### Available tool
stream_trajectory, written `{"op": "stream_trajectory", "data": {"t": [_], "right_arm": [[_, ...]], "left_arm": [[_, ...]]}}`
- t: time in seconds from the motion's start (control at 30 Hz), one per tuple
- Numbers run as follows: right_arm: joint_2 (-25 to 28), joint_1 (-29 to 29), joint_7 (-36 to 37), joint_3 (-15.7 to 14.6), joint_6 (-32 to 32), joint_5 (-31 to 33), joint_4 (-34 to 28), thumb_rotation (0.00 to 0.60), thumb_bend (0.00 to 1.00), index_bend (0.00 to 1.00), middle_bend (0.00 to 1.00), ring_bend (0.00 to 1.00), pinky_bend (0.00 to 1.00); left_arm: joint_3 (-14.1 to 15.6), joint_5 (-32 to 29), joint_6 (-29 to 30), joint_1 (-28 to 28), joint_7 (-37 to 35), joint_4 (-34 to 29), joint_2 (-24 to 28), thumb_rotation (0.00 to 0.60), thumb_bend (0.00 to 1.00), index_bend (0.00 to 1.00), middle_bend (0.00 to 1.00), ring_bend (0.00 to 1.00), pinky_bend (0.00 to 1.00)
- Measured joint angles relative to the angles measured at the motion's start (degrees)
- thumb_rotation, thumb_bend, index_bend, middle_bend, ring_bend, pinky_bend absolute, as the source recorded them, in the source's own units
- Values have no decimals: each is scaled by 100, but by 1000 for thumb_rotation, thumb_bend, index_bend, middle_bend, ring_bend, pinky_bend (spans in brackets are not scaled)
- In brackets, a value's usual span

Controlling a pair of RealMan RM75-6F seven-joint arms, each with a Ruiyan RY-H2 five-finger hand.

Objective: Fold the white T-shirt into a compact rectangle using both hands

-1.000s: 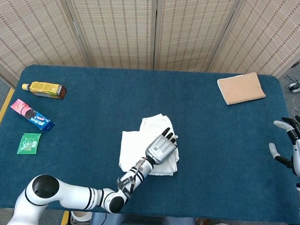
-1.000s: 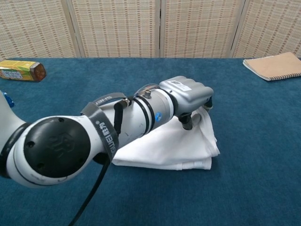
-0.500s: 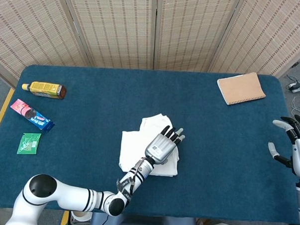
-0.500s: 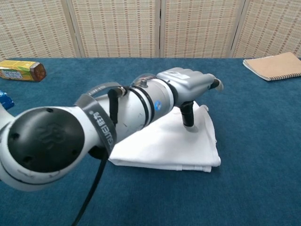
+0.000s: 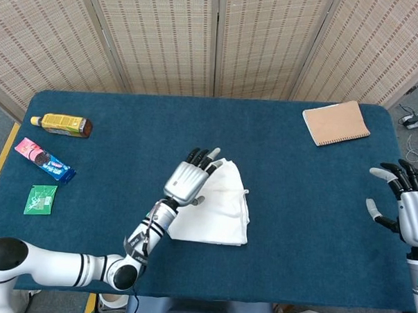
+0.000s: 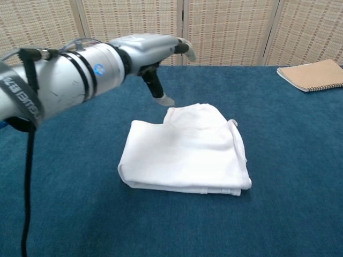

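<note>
Folded shirt [image 6: 185,152] on the blue table [image 6: 278,214]
Left hand [image 6: 153,53] hovers above it, empty; notebook [image 6: 313,74] far right.

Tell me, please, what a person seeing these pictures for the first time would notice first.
First, the folded white cotton T-shirt lying as a rough rectangle in the middle of the dark blue felt-covered table. Next, the silver left hand raised above the shirt's left edge, fingers apart, holding nothing. The right hand waits open at the table's right edge, and a tan spiral notebook lies at the far right corner.

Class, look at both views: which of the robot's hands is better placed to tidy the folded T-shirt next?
Probably the left hand: it hovers open above the white T-shirt. The right hand is open at the table's right edge.
</note>
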Motion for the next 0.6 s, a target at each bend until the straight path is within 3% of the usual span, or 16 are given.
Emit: {"op": "stream_trajectory", "data": {"t": [0.23, 0.6], "right_arm": [[244, 260, -25, -202, -484, -482, -24, 600, 440, 277, 233, 77, 170], [193, 1164, -283, -489, -1737, -1246, 16, 600, 494, 277, 237, 83, 177]], "left_arm": [[224, 409, 303, 717, -831, -354, 750, 600, 269, 112, 23, 0, 23], [991, 1758, 915, 2047, -2184, -524, 1880, 600, 270, 113, 30, 1, 23]]}}
